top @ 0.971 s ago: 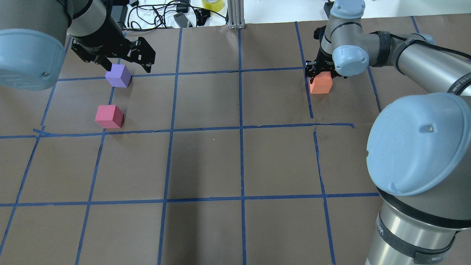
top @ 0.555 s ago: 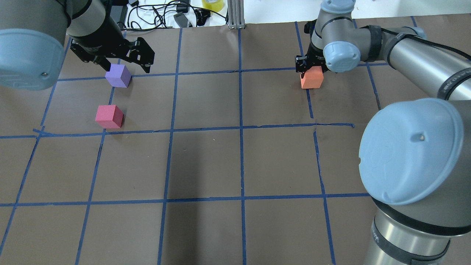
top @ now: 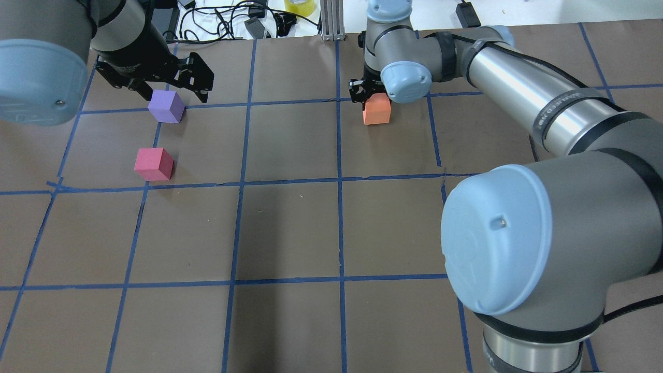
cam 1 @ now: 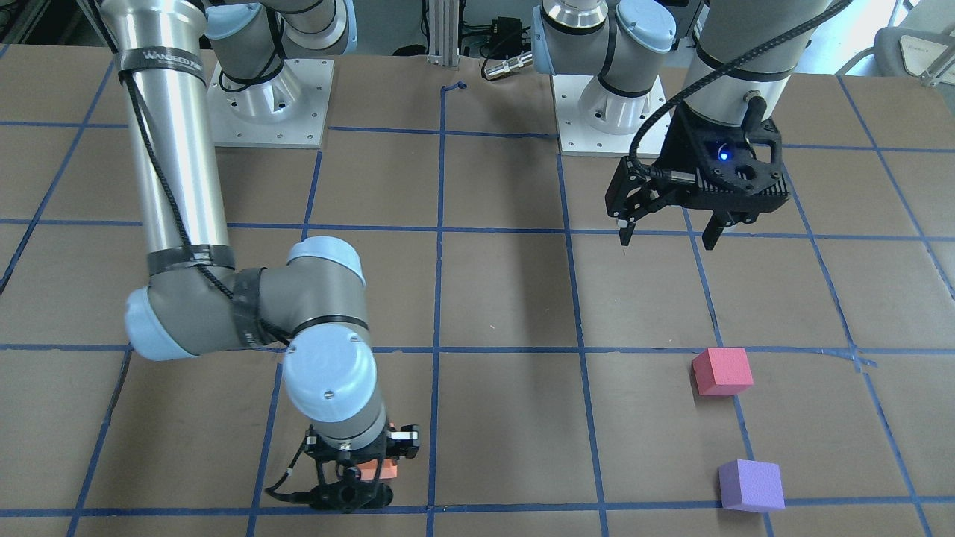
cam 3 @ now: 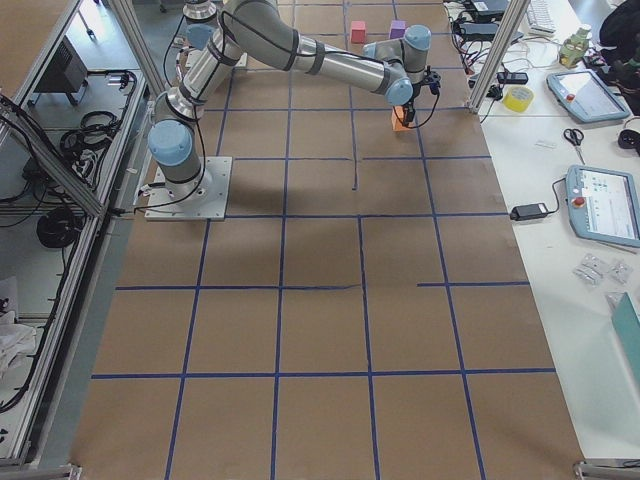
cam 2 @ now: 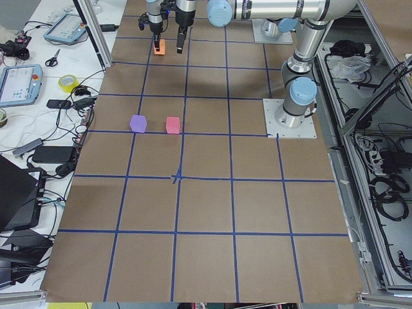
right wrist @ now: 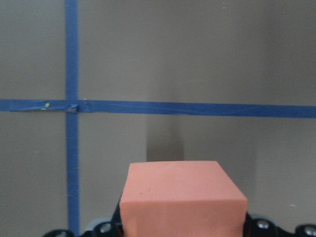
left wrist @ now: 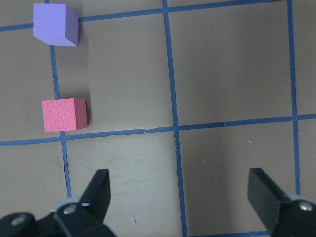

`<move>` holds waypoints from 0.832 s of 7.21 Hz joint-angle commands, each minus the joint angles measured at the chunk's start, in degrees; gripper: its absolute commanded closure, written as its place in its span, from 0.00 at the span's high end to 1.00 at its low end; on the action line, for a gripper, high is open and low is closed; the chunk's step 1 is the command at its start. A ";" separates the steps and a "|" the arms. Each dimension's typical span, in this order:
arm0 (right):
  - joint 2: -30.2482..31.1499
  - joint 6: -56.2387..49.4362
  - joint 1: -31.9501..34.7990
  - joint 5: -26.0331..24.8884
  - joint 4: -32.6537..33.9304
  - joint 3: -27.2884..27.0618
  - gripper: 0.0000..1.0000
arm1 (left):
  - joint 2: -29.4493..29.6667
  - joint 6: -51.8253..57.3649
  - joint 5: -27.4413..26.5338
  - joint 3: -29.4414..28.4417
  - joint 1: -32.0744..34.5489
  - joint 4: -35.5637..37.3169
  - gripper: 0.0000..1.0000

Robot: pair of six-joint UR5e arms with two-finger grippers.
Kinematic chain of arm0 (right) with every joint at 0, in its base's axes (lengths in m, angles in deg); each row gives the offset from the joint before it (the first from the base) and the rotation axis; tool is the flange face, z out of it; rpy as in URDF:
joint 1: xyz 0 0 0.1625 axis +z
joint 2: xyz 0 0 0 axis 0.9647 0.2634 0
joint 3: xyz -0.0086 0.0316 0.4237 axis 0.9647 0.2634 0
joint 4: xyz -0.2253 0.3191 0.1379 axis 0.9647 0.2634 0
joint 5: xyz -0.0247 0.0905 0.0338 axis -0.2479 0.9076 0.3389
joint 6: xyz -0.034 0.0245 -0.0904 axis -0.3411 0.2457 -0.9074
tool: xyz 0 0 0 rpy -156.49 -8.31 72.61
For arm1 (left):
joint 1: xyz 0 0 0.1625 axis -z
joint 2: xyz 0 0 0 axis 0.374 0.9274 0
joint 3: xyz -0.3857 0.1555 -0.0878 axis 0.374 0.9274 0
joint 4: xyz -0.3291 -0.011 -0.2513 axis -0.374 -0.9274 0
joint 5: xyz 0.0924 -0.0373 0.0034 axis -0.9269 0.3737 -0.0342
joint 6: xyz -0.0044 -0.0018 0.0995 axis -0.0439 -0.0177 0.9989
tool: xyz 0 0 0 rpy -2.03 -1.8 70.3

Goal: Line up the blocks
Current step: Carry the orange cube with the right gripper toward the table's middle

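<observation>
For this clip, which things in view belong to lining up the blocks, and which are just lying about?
Part of the job: orange block, pinkish-red block, purple block.

Lying about, off the brown work surface: yellow tape roll, scissors, teach pendant, cables.

The brown bench (top: pixel 290 228) has a grid of blue tape lines (top: pixel 341 279), and there is a purple block (top: pixel 166 106), a pinkish-red block (top: pixel 153 163) near the purple block, an orange block (top: pixel 376 110) well apart from the purple block, and a black left end effector (cam 1: pixel 665 240).
</observation>
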 commanded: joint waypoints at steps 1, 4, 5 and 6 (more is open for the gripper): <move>-3.58 5.86 4.61 0.04 -0.11 4.13 0.40 | -0.24 0.74 0.58 -0.12 -2.80 -0.16 1.00; -4.56 9.37 6.47 0.13 -0.11 5.20 0.40 | -0.24 3.91 0.23 -0.04 -3.33 -0.25 1.00; -4.65 9.29 6.64 -0.31 -0.11 5.38 0.41 | -0.24 4.00 0.31 -0.04 -3.60 -0.25 1.00; -4.74 9.47 6.73 -0.40 -0.11 5.38 0.42 | -0.24 4.00 0.40 -0.04 -3.60 -0.25 1.00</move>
